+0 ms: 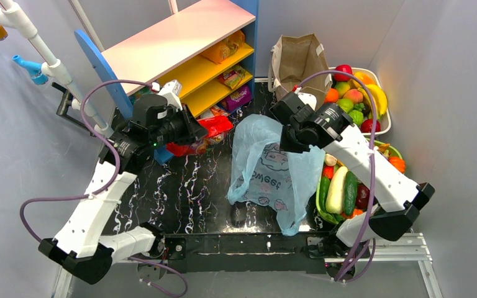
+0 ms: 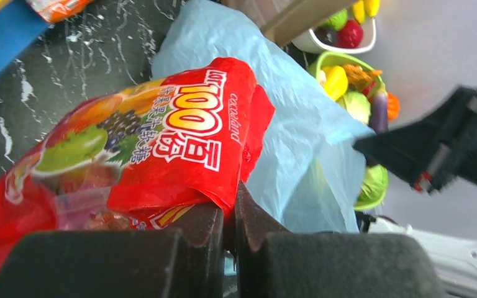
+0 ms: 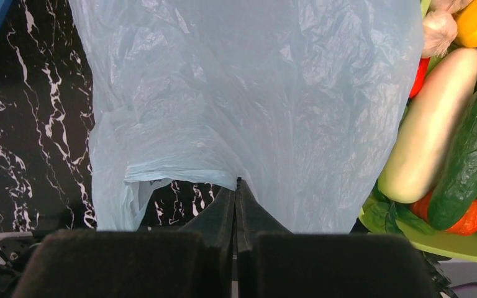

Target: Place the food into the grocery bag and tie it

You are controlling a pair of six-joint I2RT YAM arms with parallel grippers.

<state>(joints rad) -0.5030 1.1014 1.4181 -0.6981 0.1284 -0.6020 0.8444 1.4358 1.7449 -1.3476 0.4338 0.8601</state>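
Plainly, red packet [image 2: 161, 136] pinched at its near edge in the left gripper [image 2: 230, 218], fingers all but together on the foil. Held over the far-left part of the table [image 1: 180, 192], just in front of the shelf [image 1: 214, 77]. Long axis across the table, left to right, free end pointing right and a little away, toward the bag [image 1: 267, 167]. Printed face up in the left wrist view, lettering running along the length. Far right corner just beside the bag's upper left edge; touching or not, cannot tell. Well above the table, not resting on it.

Bag spread mid-table, long axis from far to near, leaning slightly right. Nipped by the right gripper [image 3: 236, 191], fingers fully closed on the thin plastic near its upper right part. Hemmed rim running left from the fingers in the right wrist view, table showing under it. Near tip reaching the table's near edge. Right side lying against the green basket [image 1: 320, 210] of vegetables.

Open room: bare table left of the bag and near of the packet, between the two arms. Hemmed in at the far side by the shelf and the paper bag [image 1: 298, 59], at the right by the basket and the white tub [image 1: 382, 127] of fruit
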